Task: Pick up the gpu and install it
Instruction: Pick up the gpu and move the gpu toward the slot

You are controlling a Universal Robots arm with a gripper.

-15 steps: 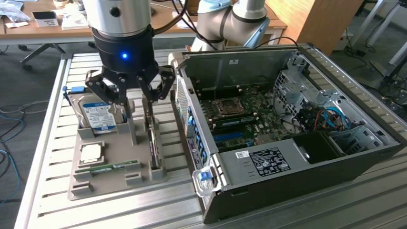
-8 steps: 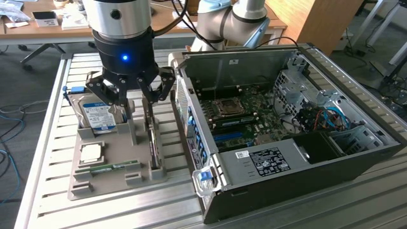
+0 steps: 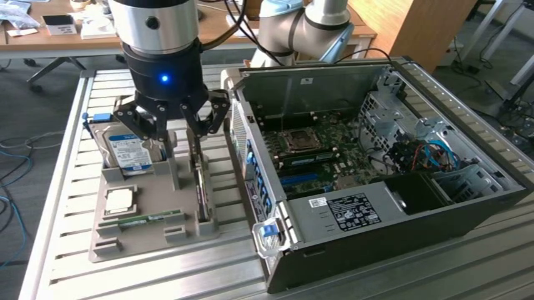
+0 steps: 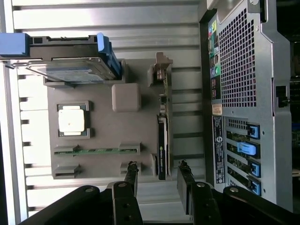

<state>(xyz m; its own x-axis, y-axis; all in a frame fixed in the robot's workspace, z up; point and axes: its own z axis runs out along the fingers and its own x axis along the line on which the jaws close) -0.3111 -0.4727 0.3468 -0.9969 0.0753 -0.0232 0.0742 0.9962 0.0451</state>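
Note:
The gpu point(image 3: 201, 187) is a thin dark card standing on edge in a slot along the side of the grey tray point(image 3: 142, 240) nearest the computer case. In the wrist view the gpu point(image 4: 162, 140) runs lengthwise, with its metal bracket end away from the fingers. My gripper point(image 3: 179, 144) hangs above the tray, over the card, open and holding nothing. In the wrist view the gripper point(image 4: 158, 172) has one black fingertip point(image 4: 131, 171) on each side of the card's line, well above it.
The tray point(image 4: 103, 126) also holds a silver hard drive point(image 3: 129, 152) with blue clips, a square processor point(image 3: 119, 200) and a green memory stick point(image 3: 150, 219). The open computer case point(image 3: 376, 156) lies at the exterior view's right, motherboard point(image 3: 321, 150) exposed. Everything rests on a slatted metal table point(image 3: 59, 187).

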